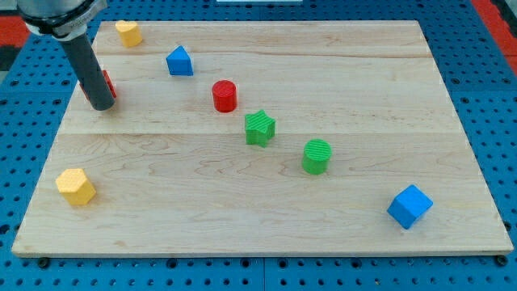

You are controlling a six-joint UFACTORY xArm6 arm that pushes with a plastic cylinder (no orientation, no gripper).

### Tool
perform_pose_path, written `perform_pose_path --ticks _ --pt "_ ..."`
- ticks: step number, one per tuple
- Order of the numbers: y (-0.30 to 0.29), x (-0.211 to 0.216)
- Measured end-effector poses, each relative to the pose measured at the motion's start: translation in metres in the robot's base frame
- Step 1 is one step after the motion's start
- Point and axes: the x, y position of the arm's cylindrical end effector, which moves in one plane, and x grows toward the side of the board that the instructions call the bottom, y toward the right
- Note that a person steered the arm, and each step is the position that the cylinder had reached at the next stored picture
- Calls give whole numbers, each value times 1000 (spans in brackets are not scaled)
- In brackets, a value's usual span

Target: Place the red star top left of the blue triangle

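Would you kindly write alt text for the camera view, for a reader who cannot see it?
My tip rests at the board's upper left, hiding most of a red block, with the blue triangle to its right. Yellow, red, green and blue blocks lie scattered across the wooden board.

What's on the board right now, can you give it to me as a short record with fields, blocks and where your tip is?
tip: my tip at the view's left, against the red block
red block: mostly hidden behind the rod, shape unclear
blue triangle: upper left, right of the tip
yellow blocks: one top left, one lower left
red cylinder
green star
green cylinder
blue cube: lower right
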Motion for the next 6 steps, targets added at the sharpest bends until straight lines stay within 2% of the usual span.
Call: perform_pose_path --ticks 2,3,4,5,6 --pt "-56 -16" --pt "-68 10" --pt "-69 9" --pt "-69 -7" --pt "-69 -40"
